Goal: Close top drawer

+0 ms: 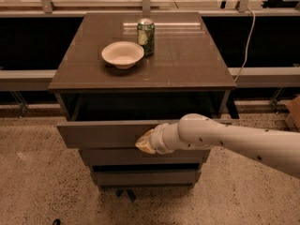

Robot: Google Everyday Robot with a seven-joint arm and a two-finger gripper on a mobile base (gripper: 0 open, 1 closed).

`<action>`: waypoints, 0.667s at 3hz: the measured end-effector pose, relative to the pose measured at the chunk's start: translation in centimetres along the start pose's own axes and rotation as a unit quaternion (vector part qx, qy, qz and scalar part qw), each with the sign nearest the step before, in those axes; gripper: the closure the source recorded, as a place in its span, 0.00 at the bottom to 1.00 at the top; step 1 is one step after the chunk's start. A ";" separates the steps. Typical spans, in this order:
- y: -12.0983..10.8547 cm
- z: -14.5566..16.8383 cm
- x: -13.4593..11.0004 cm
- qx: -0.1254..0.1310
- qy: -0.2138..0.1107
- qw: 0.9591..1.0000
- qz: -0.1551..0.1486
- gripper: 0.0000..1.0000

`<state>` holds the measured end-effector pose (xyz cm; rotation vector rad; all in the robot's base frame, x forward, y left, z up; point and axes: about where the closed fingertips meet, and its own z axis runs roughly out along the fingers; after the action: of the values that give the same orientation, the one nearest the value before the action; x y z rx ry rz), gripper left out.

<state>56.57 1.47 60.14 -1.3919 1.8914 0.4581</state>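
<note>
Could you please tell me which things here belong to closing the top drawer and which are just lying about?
Job: top drawer, pulled out; pincer, at its front.
Lying about: white bowl, green can, both on the cabinet top.

1 white arm (243,142) extends leftward from the right — end effector (146,142) low-centre.

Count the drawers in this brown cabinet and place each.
3. The wide grey-brown top drawer stands pulled out, the gripper at its front; a shorter middle drawer below; the bottom drawer lowest. None seems hidden.
</note>
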 end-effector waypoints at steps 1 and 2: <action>-0.2 0.1 0.0 0.002 -0.001 1.000 0.001 1.00; -2.5 0.9 -0.3 0.021 -0.009 1.000 0.009 1.00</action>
<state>59.24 1.37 60.11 -1.3399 1.8905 0.4364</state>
